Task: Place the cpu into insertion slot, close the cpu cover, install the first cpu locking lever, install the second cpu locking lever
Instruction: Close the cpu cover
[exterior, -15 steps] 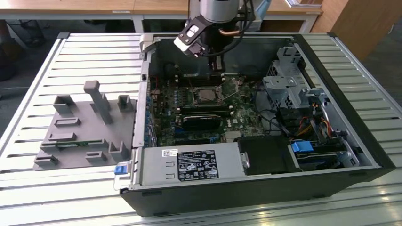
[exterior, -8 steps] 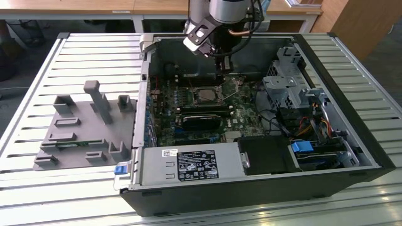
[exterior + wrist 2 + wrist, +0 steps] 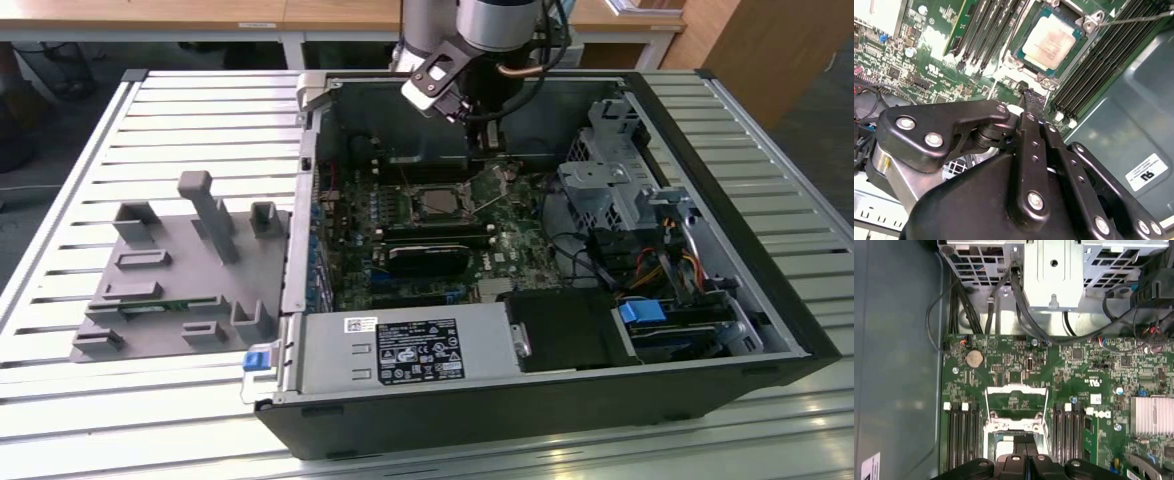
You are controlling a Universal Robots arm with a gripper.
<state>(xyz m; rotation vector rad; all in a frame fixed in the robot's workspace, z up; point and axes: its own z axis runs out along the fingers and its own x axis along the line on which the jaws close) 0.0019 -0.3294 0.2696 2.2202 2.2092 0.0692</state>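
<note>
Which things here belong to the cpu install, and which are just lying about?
Job in hand:
cpu, seated in the slot
cover, open
lever, swung out
gripper, over the board beside the slot

Lying about:
grey tray
power supply
drive cage
memory slots
coin cell

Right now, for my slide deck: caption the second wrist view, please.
Closed gripper hovers near the cpu seated in the insertion slot.

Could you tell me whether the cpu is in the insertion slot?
In: in the second wrist view the cpu lies flat, face up, within the metal rim of the insertion slot.
</note>
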